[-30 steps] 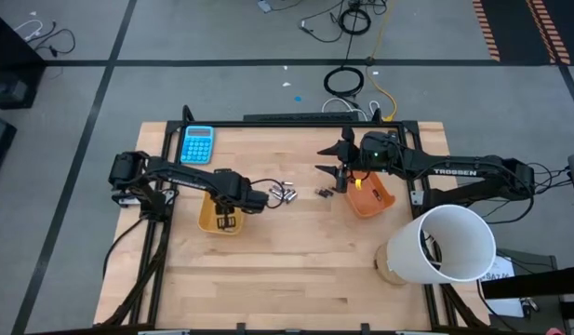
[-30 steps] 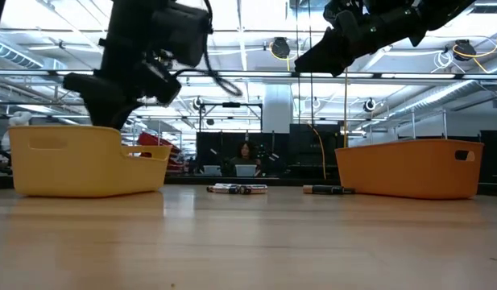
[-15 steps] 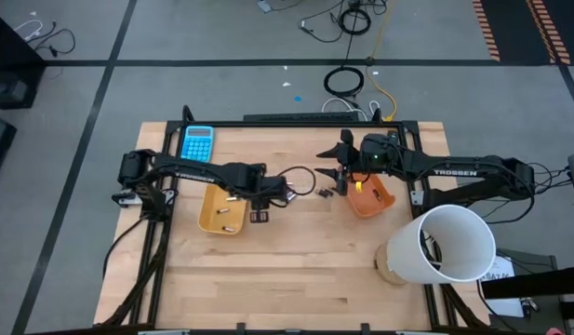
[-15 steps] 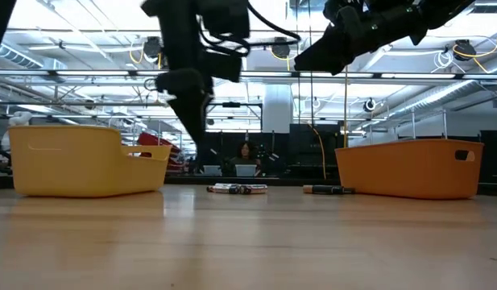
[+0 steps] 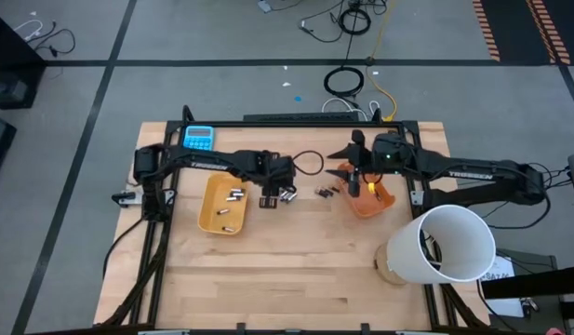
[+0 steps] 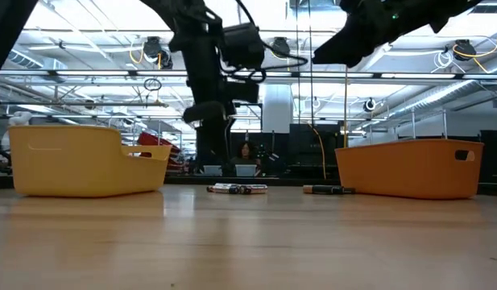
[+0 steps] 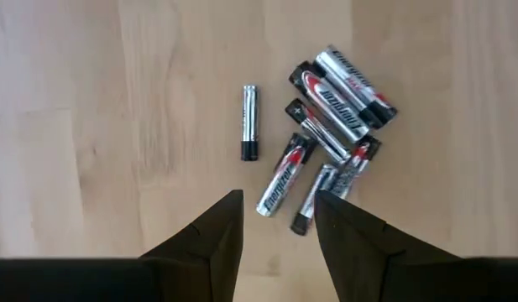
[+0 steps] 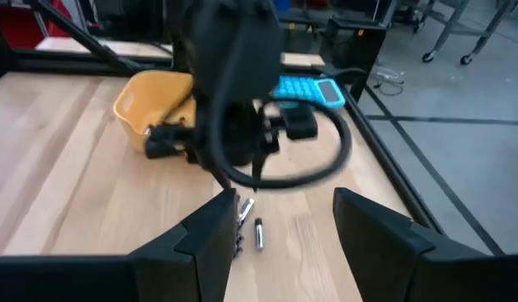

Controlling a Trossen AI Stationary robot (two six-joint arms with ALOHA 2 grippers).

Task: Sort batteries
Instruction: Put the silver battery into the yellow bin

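Overhead looks straight down; low camera sits level on the surface; both wrist cameras share the silvery batteries.

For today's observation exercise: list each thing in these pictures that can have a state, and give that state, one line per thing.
Left end effector: open, empty, above the battery pile.
Right end effector: open, empty, raised beside the orange tray.
Silvery cylindrical batteries in a pile: lying loose on the wooden table.
Yellow plastic tray: upright, holding a few batteries.
Orange plastic tray: upright.

Two black jointed arms, the right arm lettered TROSSEN in white, a black cable looping off the left arm.
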